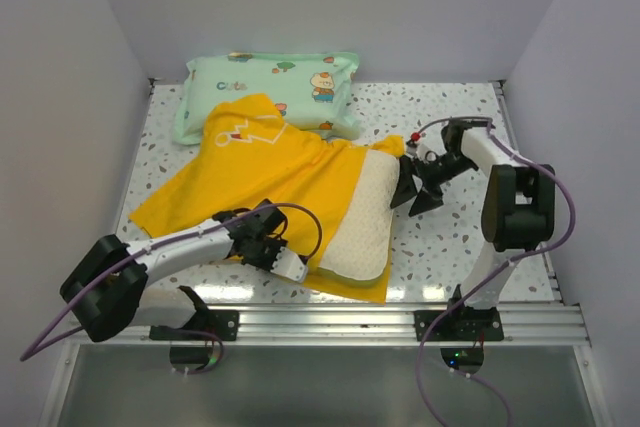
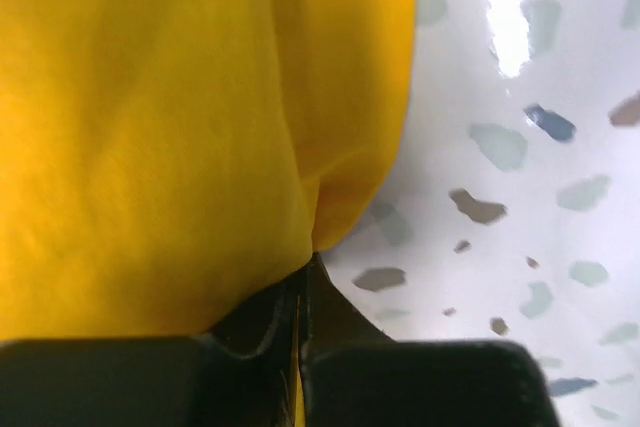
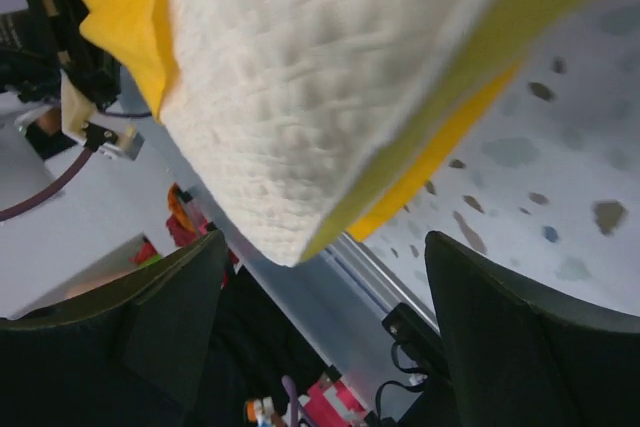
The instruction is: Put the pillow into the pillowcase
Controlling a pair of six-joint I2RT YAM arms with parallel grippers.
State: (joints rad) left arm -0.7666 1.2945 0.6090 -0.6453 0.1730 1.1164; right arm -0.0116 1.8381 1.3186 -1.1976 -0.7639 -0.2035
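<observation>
Table [image 1: 450,237]: white speckled top, walled on three sides.

Pillowcase [image 1: 270,172]: the largest item, bright yellow. It is spread across the centre-left of the table, with thin white line marks on its upper face. Its far end lies over the near edge of the mint-green cartoon-print pillow [image 1: 270,82], which sits at the back of the table.

Pillow [image 1: 365,222]: cream-white and textured, lying at the right end of the pillowcase and partly inside it. Yellow fabric covers its left side and shows beneath its near edge. Its right side is exposed.

Left gripper [image 1: 290,265]: low on the table at the near edge of the pillowcase, beside the pillow's near-left corner. In the left wrist view the jaws are pressed together on a fold of the yellow fabric [image 2: 180,127], and a sliver of yellow shows between them.

Right gripper [image 1: 410,192]: at the pillow's far-right end. In the right wrist view the jaws stand wide apart [image 3: 330,327]. A pillow corner [image 3: 320,77] hangs between and above the fingers, and contact cannot be told. It holds nothing.
</observation>
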